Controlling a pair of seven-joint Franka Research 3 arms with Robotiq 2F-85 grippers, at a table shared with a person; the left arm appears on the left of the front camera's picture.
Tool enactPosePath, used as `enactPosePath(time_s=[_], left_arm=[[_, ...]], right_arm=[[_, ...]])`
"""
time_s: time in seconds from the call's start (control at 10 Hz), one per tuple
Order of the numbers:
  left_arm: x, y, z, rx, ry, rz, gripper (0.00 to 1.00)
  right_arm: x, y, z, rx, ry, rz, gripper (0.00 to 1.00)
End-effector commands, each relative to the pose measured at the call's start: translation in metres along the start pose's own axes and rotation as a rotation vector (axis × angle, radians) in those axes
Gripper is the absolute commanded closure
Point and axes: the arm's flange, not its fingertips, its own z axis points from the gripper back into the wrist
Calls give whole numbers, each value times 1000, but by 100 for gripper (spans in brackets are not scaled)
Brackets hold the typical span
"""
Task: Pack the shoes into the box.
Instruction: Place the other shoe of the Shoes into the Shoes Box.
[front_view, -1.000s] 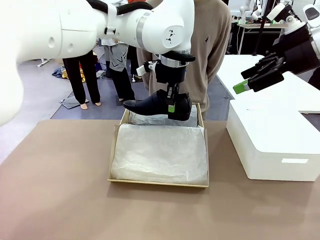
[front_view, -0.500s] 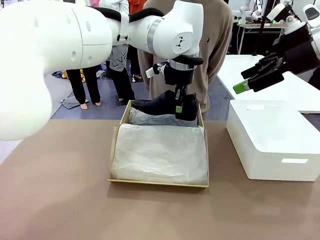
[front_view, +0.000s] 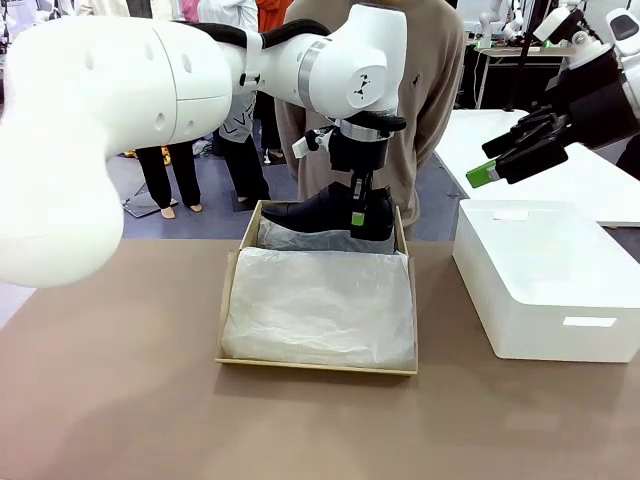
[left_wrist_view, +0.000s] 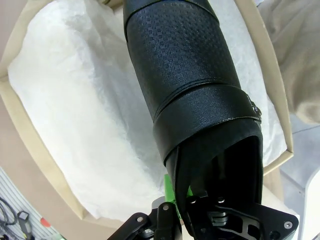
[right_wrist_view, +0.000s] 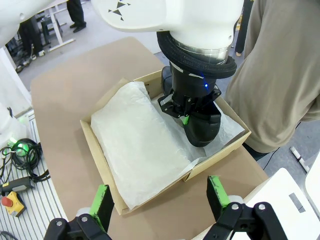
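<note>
Clamping a shiny black leather loafer by its heel, the left gripper holds it over the far end of the tan cardboard shoebox (tissue-lined); the right gripper stands spread apart.

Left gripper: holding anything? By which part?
The left gripper is shut on one black shoe, clamping the rim of its opening near the heel, over the far end of the box. The right gripper is open and holds nothing.

white box: right side of brown table | person in tan sweater: far side
</note>
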Motion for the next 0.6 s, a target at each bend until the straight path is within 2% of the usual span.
enactPosePath(time_s=[0.0,0.5], left_arm=[[-7,-6,7,14,-27,59,100],[-11,-6,-8,47,-22,70,100]], right_arm=[[1,-2,0,12,-18,12,0],[1,-2,0,12,-18,12,0]])
